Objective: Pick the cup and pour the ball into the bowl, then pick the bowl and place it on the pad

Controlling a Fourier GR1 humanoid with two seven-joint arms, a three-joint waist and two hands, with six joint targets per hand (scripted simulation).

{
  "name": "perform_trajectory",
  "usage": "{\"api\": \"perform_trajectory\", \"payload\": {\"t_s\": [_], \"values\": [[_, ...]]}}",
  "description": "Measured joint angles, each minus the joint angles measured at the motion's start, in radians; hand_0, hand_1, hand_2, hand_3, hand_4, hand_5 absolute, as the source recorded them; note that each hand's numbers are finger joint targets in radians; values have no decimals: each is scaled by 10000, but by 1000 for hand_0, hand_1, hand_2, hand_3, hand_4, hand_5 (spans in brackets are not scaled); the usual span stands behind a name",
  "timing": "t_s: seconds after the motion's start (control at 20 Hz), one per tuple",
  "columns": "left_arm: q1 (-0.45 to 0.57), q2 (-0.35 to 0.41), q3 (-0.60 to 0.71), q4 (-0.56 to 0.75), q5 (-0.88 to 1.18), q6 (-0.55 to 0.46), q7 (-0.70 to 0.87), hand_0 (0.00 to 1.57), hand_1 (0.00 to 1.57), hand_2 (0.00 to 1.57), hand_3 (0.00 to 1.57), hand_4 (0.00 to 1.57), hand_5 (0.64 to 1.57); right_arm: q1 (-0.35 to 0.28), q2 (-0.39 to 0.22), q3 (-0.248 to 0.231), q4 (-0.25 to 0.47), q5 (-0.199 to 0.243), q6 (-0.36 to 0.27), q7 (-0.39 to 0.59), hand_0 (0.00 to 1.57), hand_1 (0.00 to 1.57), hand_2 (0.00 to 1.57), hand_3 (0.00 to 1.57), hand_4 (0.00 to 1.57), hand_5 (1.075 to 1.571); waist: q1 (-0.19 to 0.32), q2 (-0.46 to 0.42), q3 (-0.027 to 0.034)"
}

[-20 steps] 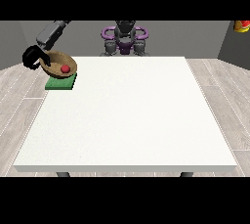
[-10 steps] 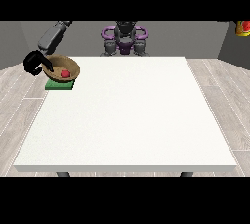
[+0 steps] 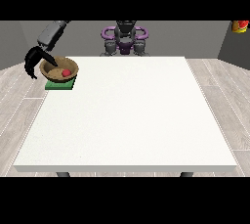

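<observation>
Beside the hand at the view's left (image 3: 35, 61), one brown wooden bowl (image 3: 59, 68) sits on one green pad (image 3: 60, 85) at the white table's (image 3: 127, 120) far corner, holding one red ball (image 3: 66, 73). That hand's fingers curl about the bowl's left rim, one reaching inside. No cup shows near it.
</observation>
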Motion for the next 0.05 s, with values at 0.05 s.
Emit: {"api": "perform_trajectory", "payload": {"t_s": [0.05], "values": [[54,-52,-70,25,-41,50,90,0,0,0,0,1190,1569,-21,-66,87,-28,61,69,209,0,0,0,0,200,1375,-56,-223,3]]}}
